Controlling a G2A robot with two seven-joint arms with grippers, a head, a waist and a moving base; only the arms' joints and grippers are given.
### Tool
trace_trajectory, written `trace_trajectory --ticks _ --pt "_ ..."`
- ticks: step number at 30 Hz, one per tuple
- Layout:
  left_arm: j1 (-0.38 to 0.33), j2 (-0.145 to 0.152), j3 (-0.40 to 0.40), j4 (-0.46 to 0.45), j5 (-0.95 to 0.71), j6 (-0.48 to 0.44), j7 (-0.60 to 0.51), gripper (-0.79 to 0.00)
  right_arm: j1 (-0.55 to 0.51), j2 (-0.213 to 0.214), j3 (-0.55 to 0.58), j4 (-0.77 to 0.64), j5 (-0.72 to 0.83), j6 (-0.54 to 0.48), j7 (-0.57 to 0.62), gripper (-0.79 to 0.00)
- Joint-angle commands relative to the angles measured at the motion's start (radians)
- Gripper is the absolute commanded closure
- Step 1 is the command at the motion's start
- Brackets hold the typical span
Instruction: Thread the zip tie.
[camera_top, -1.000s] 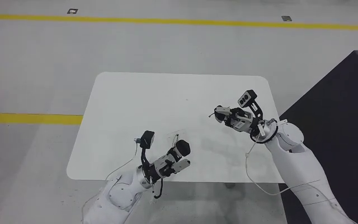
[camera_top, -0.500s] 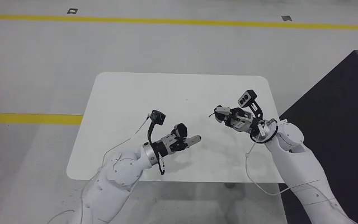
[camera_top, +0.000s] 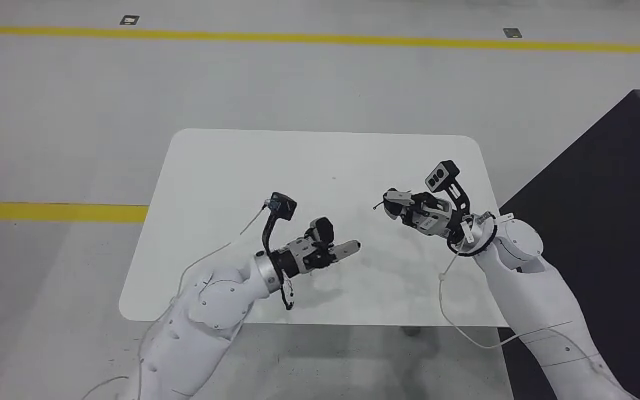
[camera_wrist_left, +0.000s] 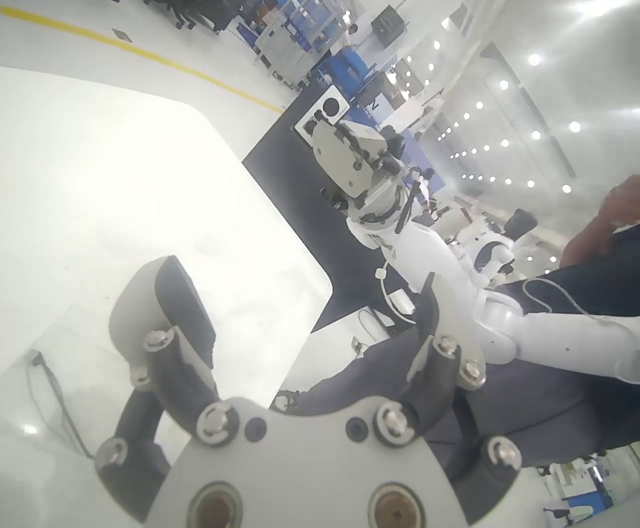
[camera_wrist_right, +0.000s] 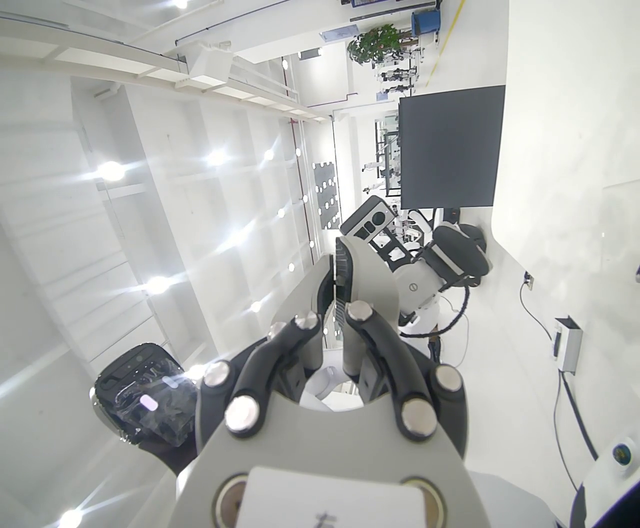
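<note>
My right gripper (camera_top: 392, 202) hangs over the right half of the white table (camera_top: 250, 170). Its fingers (camera_wrist_right: 345, 270) are pressed together, and the top view shows a thin dark curl, apparently a zip tie (camera_top: 378, 206), sticking out of their tip. My left gripper (camera_top: 340, 250) is open above the table's front middle, pointing toward the right gripper, with nothing between its fingers (camera_wrist_left: 170, 295). A thin black zip tie (camera_wrist_left: 50, 395) lies on the table (camera_wrist_left: 100, 175) just behind and below the left gripper (camera_wrist_left: 295, 280). A gap separates the two grippers.
The table's front edge runs close under the left arm. A dark panel (camera_top: 590, 180) stands on the floor off the table's right side, and a white cable (camera_top: 450, 300) hangs from the right arm.
The left gripper rose from the table's front edge and swung forward toward the right gripper, leaving the black tie on the table; it has held nearly still for the last half second. The right arm stayed put.
</note>
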Motion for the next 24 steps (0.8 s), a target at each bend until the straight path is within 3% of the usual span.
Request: trace_trajectory --ticks 1,5,8,19,22,24 --pt "-0.006 0.005 0.002 -0.068 0.230 0.105 -0.054 -0.785 0.000 0.000 0.000 0.000 0.000 0.000 0.000 0.000" --pt "0.011 0.017 -0.007 -0.161 0.432 0.214 -0.149 -0.785 -0.004 0.003 0.023 -0.005 -0.018 0.016 -0.049 0.000" --pt "0.013 0.017 -0.011 -0.154 0.454 0.290 -0.222 -0.785 -0.008 0.007 0.062 0.004 -0.008 0.036 -0.106 0.000" --pt "-0.010 0.014 -0.010 -0.133 0.452 0.307 -0.257 -0.785 -0.025 0.012 0.088 -0.023 -0.016 0.060 -0.110 0.000" --pt "-0.030 0.008 0.081 -0.133 0.655 0.354 -0.307 -0.785 -0.025 0.012 0.088 -0.023 -0.016 0.060 -0.110 0.000" --pt "-0.080 -0.008 0.151 -0.114 0.736 0.401 -0.346 -0.785 -0.025 0.012 0.088 -0.023 -0.016 0.060 -0.110 0.000"
